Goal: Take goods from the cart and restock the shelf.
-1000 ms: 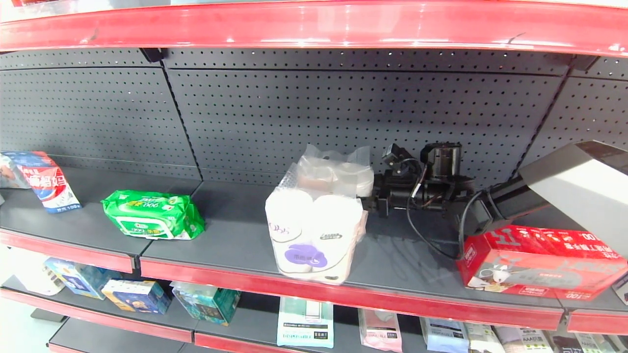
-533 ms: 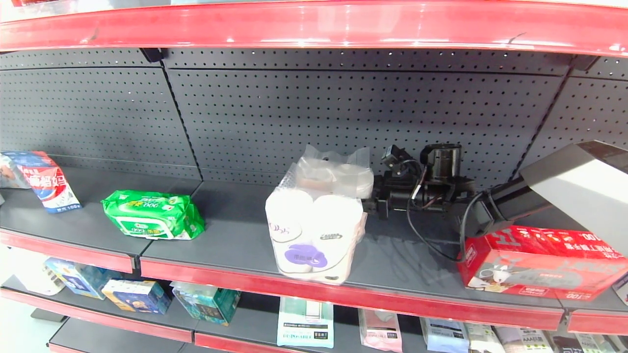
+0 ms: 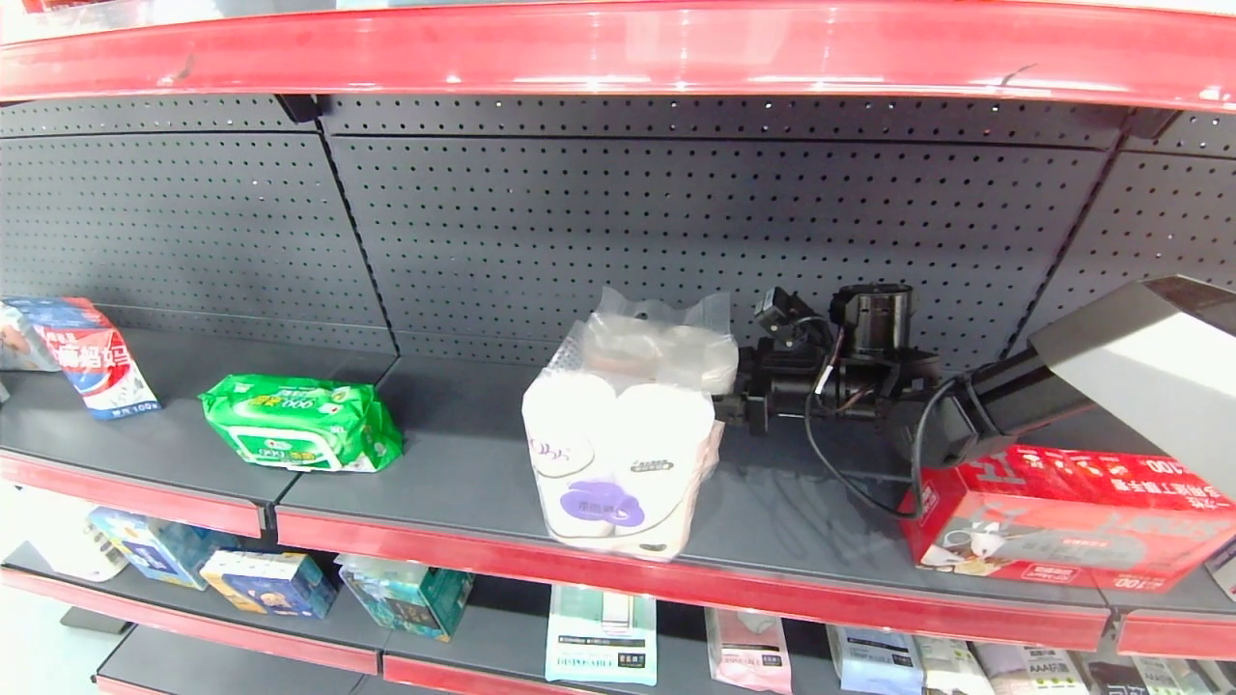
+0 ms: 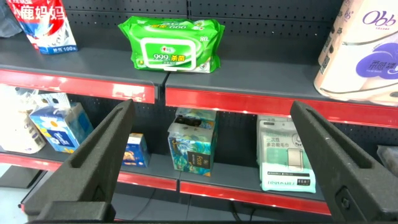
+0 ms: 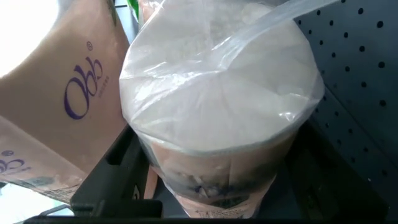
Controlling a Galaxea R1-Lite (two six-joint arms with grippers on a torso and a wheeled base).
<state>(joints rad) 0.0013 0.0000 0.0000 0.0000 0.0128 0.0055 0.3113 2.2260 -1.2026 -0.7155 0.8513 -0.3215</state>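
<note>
Currently, the right gripper [image 3: 736, 394] is clenched on a second clear-wrapped pack of toilet rolls [image 3: 661, 340], holding it at the far side of the shelf [image 3: 463, 478], just behind the toilet roll pack [image 3: 618, 463]. The left gripper [image 4: 211, 112] is released, fingers spread wide, facing the shelf front near the green wet wipes pack [image 4: 169, 45].

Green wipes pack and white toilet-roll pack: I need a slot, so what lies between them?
Bare dark-grey metal shelf between green wipes pack and white toilet-roll pack, in the head view.
</note>
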